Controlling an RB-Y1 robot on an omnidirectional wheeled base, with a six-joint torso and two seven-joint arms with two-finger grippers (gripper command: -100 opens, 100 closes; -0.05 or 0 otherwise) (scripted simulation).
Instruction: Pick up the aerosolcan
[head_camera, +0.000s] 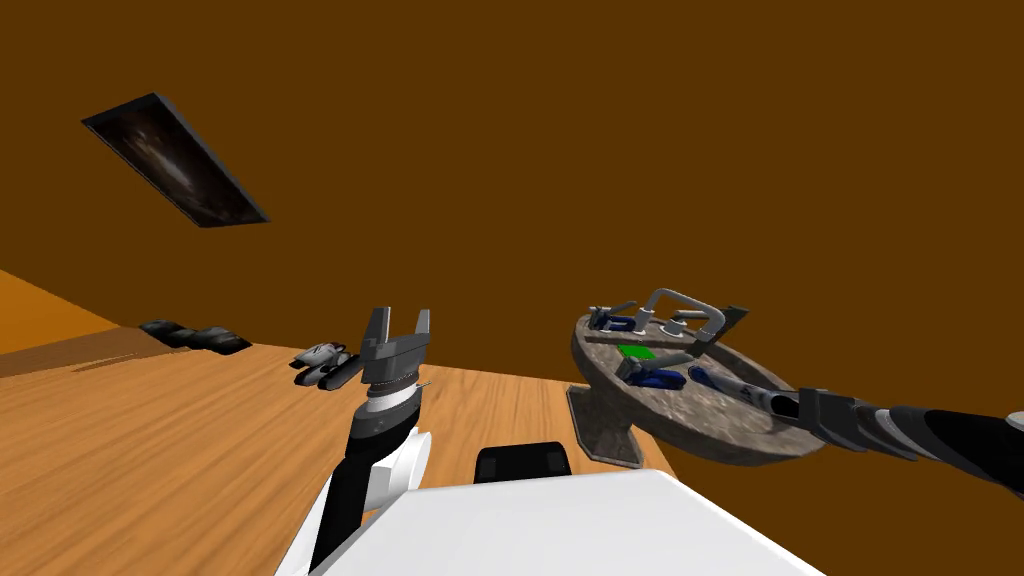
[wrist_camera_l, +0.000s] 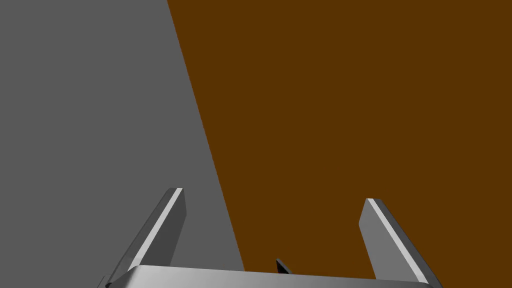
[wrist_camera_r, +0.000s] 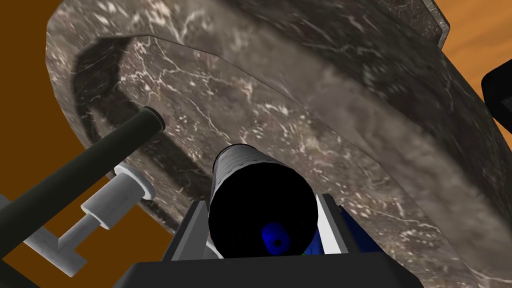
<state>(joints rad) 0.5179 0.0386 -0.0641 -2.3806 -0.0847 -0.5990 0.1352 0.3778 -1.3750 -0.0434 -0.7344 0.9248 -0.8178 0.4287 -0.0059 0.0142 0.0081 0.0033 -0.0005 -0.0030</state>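
Black, blue-tipped aerosol can (wrist_camera_r: 262, 200) sits inside the marbled sink (wrist_camera_r: 325, 125), pinched by right gripper (wrist_camera_r: 262, 222).

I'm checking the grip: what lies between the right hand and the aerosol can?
Nothing: in the right wrist view the right hand has its fingers against the dark aerosol can directly.

Left gripper (wrist_camera_l: 274, 195): two thin grey fingers (wrist_camera_l: 167, 225) rise from its pale body along the frame's lower edge, standing wide apart.
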